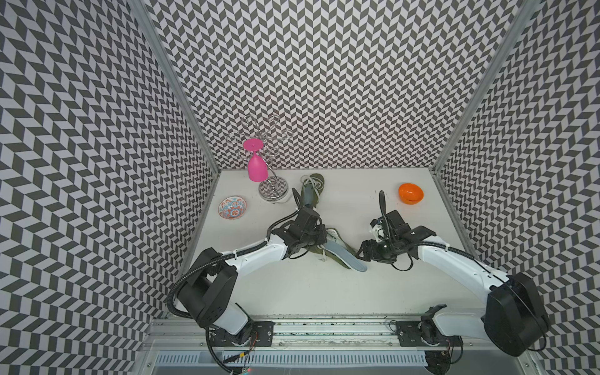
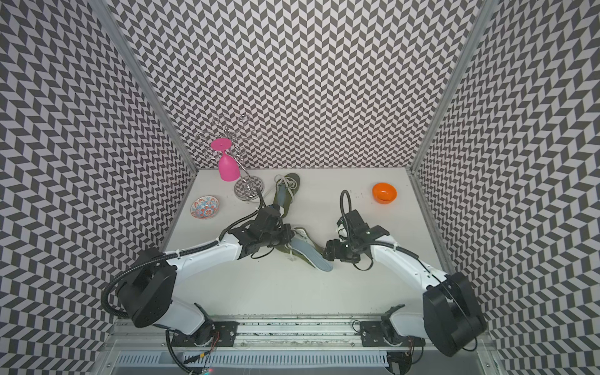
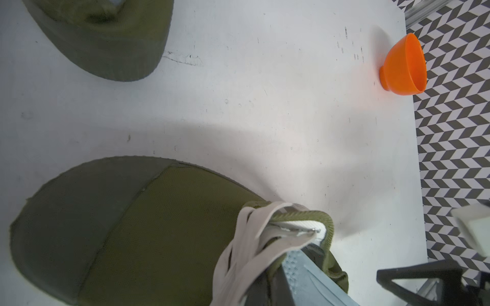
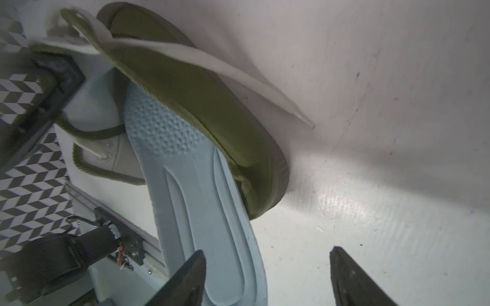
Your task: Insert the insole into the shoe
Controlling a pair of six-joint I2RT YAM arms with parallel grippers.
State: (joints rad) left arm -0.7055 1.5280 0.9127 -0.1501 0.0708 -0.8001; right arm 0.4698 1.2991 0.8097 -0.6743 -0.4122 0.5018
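Note:
An olive green shoe point(image 1: 332, 261) lies mid-table, toe toward the left arm. A light blue-grey insole point(image 1: 347, 258) sticks out of its opening, heel end toward the right arm; its front part is tucked under the shoe's upper point(image 4: 198, 100). My left gripper point(image 3: 286, 270) is shut on the shoe's laced flap point(image 3: 254, 246), mostly hidden under the wrist in both top views. My right gripper point(image 4: 267, 265) is open. The insole's heel end point(image 4: 212, 251) lies between the fingers beside one finger point(image 4: 185, 278), and the other finger point(image 4: 350, 278) is over bare table.
A second olive shoe point(image 1: 310, 191) lies at the back by a wire rack point(image 1: 273, 190) holding a pink glass point(image 1: 256, 165). A patterned dish point(image 1: 232, 207) sits at the left and an orange bowl point(image 1: 411, 193) at the back right. Patterned walls enclose the white table point(image 1: 292, 292).

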